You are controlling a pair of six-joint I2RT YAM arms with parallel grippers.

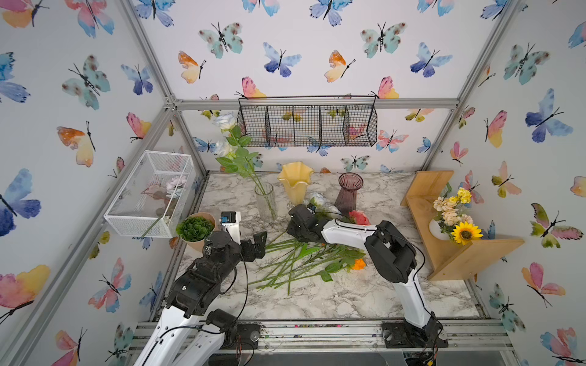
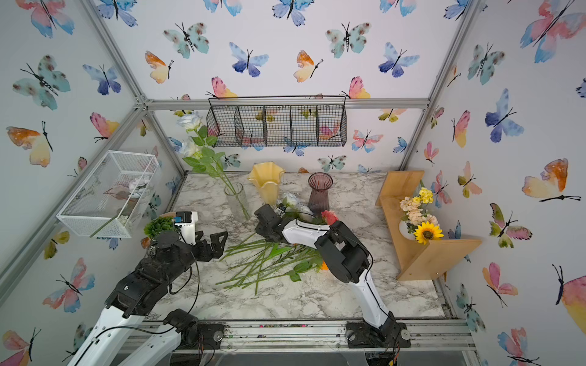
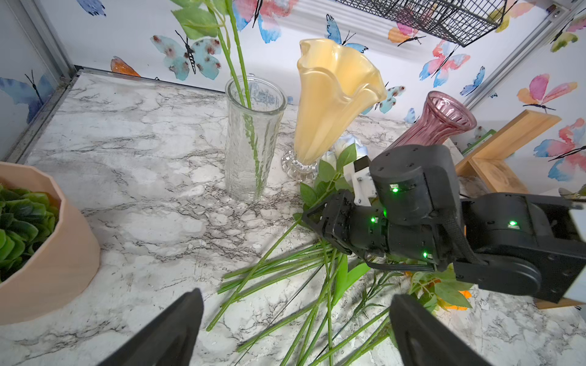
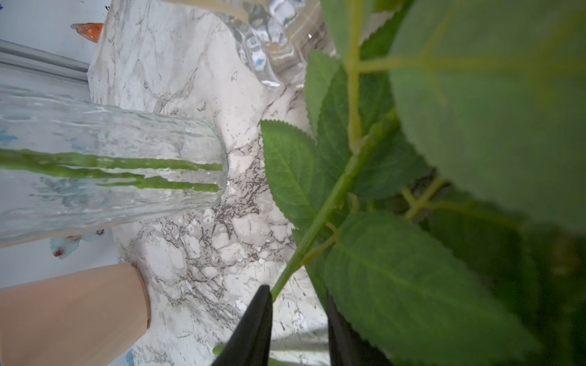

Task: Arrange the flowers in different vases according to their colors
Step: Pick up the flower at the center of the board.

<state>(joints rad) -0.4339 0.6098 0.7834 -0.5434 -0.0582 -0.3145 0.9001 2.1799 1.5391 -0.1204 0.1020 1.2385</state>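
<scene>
Right wrist view is showing the right gripper (image 4: 296, 294) low over the table (image 4: 196, 247). Its jaws are standing narrow, with a leafy stem (image 4: 320, 215) running between them and lying against one finger. Whether they are pinching it I cannot tell. In a top view that stem is leading to a white rose (image 1: 318, 199) lying between the yellow vase (image 1: 295, 183) and the purple vase (image 1: 348, 190), neither showing a flower.

The clear vase (image 1: 265, 201) is already holding two white roses (image 1: 225, 122), so the step in hand is looking like the pick of another white one for it. The left gripper (image 3: 298, 336) is hovering empty, jaws wide apart, over the cut ends of the pile (image 1: 304, 260), while a pink bloom (image 1: 359, 218) and an orange bloom (image 1: 359, 263) are waiting at the other end.

The next move is calling for a firm hold and a lift that frees the leaves from the pile. The stem then needs turning upright and its cut end lowering into the clear vase, without knocking the yellow vase nearby.
</scene>
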